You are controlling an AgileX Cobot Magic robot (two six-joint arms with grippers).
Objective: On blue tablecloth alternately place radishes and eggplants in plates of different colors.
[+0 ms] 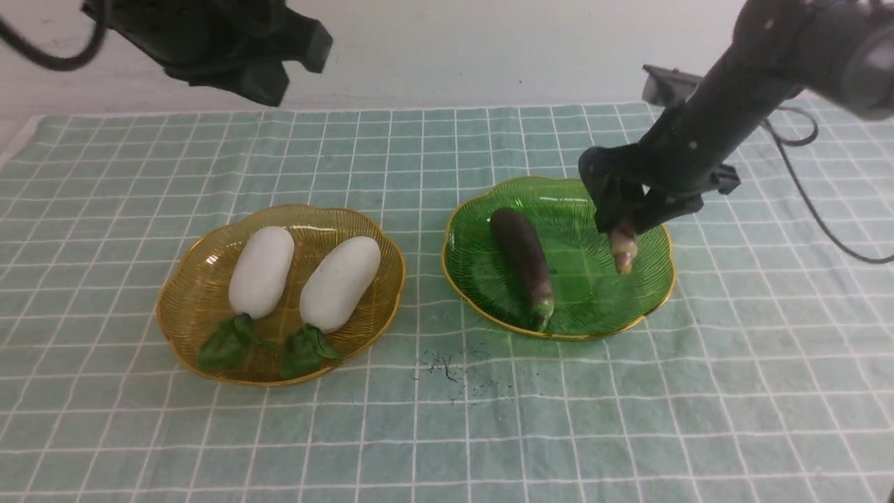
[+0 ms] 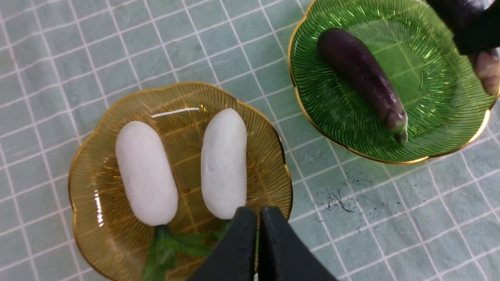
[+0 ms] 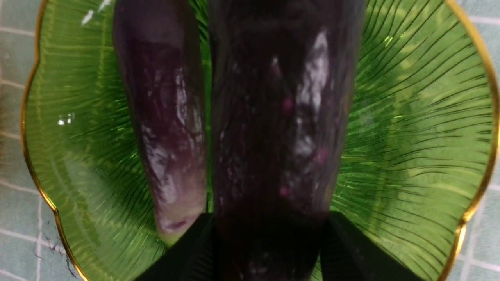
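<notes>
Hovering over the green plate, front view, the right jaws grip the held eggplant beside the lying eggplant; both radishes lie in the amber plate. Left wrist view: left jaws closed, empty. Right wrist view: eggplants side by side.

amber plate: two radishes | green plate: eggplant | left gripper: jaws pressed together
</notes>
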